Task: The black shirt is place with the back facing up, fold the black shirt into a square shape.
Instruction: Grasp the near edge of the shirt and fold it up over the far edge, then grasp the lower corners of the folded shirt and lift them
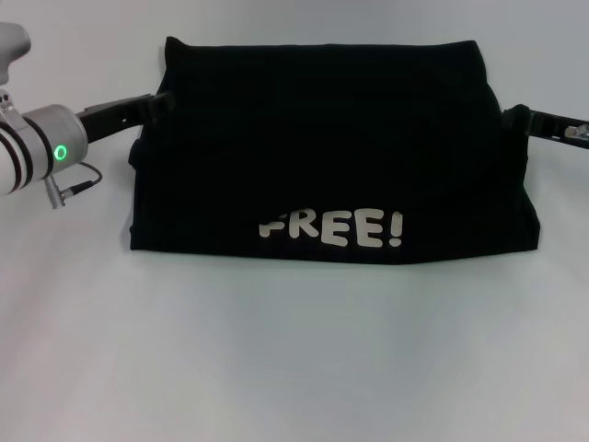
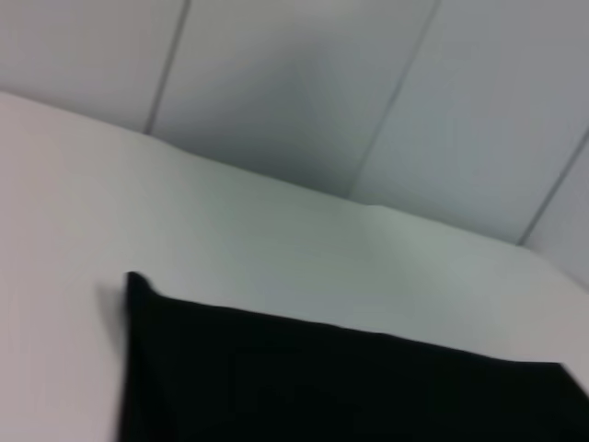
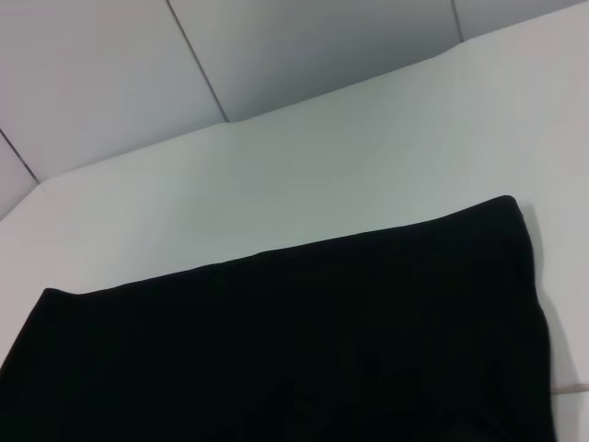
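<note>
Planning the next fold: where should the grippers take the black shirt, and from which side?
Grip the black shirt at its two side edges, each arm coming in from its own side. It lies flat as a wide rectangle with "FREE!" showing; the left gripper and right gripper already sit there.

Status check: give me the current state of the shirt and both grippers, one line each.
black shirt: folded into a wide rectangle, flat on the table, white "FREE!" print showing near its front edge.
left gripper: at the shirt's left edge.
right gripper: at the shirt's right edge.
</note>
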{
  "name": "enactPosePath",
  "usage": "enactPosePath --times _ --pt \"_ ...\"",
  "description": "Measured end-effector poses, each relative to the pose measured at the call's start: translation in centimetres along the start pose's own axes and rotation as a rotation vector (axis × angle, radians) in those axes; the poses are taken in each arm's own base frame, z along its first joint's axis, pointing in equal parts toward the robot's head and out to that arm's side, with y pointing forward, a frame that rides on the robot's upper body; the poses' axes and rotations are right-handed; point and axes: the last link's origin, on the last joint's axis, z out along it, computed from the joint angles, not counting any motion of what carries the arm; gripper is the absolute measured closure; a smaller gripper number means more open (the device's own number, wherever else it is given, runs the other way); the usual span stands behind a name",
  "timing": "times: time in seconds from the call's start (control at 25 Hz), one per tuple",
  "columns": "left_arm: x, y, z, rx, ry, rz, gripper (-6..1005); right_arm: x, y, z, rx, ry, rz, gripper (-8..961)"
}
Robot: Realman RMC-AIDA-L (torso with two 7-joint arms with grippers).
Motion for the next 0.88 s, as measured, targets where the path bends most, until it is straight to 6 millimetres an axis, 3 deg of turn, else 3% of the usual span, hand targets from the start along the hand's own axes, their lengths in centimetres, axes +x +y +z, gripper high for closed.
enactPosePath --times 0.16,0.48,0.6,0.88 --pt "-0.1 -0.5 0.2 0.05 -0.015 0.02 621 0.0 -0.4 -0.1 0.024 -0.009 0.004 816" --pt "0.6 -0.9 -0.3 0.041 0.001 0.015 346 -0.4 -1.6 -1.1 0.034 -0.061 0.054 489" --pt "1.2 -1.2 -1.7 -0.025 0.02 -0.008 309 -0.2 -2.1 -2.3 -0.012 -0.083 0.086 368" --pt "0.4 -2.4 -7.2 -0.186 0.012 -0.052 313 1.6 -2.7 -5.8 -0.19 -0.064 0.128 316"
